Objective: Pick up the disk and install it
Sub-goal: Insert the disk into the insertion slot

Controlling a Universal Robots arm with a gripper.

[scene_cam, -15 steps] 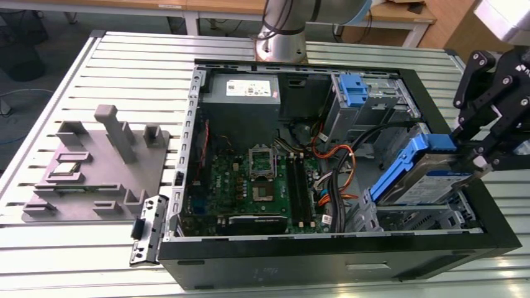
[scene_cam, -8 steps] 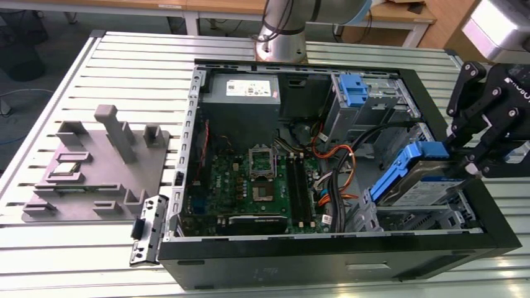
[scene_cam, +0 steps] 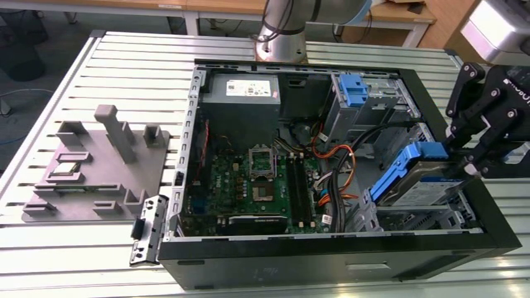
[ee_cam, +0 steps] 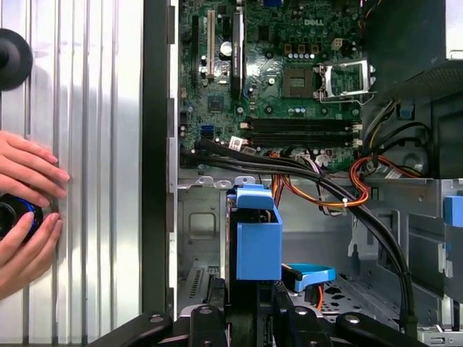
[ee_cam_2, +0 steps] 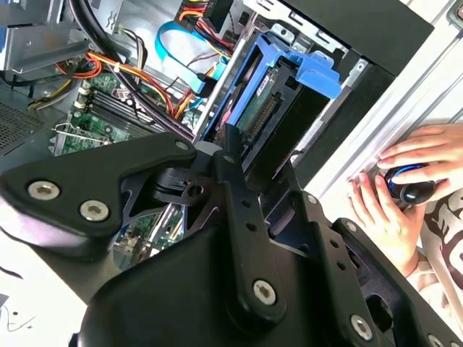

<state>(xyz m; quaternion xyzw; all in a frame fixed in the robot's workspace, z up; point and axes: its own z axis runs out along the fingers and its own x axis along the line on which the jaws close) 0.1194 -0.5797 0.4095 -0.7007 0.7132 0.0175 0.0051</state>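
While the slotted metal desk (scene_cam: pixel 124 68) carries everything, the biggest thing on it is the open computer case (scene_cam: pixel 331 264), which lies on its side with the motherboard (scene_cam: pixel 248 180) facing up. At the side of the case toward the exterior view's right hangs the black end effector (scene_cam: pixel 465 162). It is pinching the disk (scene_cam: pixel 426 186) by one end. The disk, with its blue side rails, is inside the case. It is tilted above the metal drive cage (scene_cam: pixel 414 218) and not lying flat in it; whether it touches the cage I cannot tell. Just beside it run black and orange cables (scene_cam: pixel 344 158).

I judge the disk is brought to its place but not seated. Because it is tilted, a rail could catch on the cage edge and jam, and a push then may twist the disk in the grip. The cables are near enough to be trapped under it. A person's hands (ee_cam: pixel 29 173) rest around a control knob (ee_cam_2: pixel 405 189) on the desk just beside the case, close to the work.

The arm stands on its base (scene_cam: pixel 282 34) behind the case. Its wrist is above the outer edge of the case, and the fingers point almost straight down into it.
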